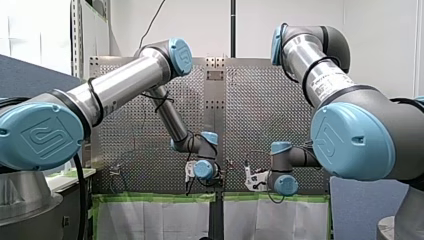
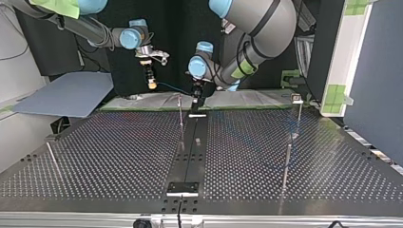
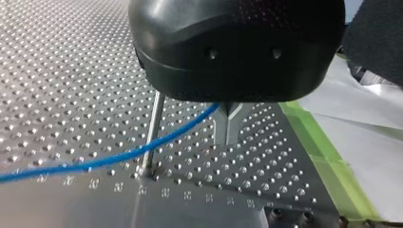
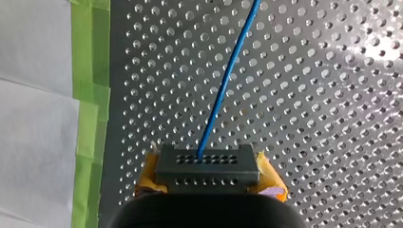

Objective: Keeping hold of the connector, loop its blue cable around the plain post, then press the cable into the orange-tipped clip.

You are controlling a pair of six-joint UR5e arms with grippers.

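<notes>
Front view: my left gripper (image 1: 190, 173) and my right gripper (image 1: 251, 180) hang low and near each other at the table's (image 1: 140, 140) edge, by the green tape (image 1: 150, 198). Their fingers are too small to read here.

Top view: my right gripper is at the view's left, raised off the table, with its yellow pads (image 2: 152, 86) clamped on the connector (image 2: 150, 74). The blue cable (image 2: 173, 89) sags from there across to my left gripper, which sits down close to the table, just beside the post (image 2: 181, 118).

Left wrist view: the metal fingers (image 3: 228, 130) are closed, tips together. The cable runs up into the fork above the tips and seems caught there. On the way it crosses the post; whether it touches it I cannot tell.

Right wrist view: the pads grip the dark connector from both sides. The cable leaves the connector's face and runs straight ahead over the table, with the tape off to one side.
</notes>
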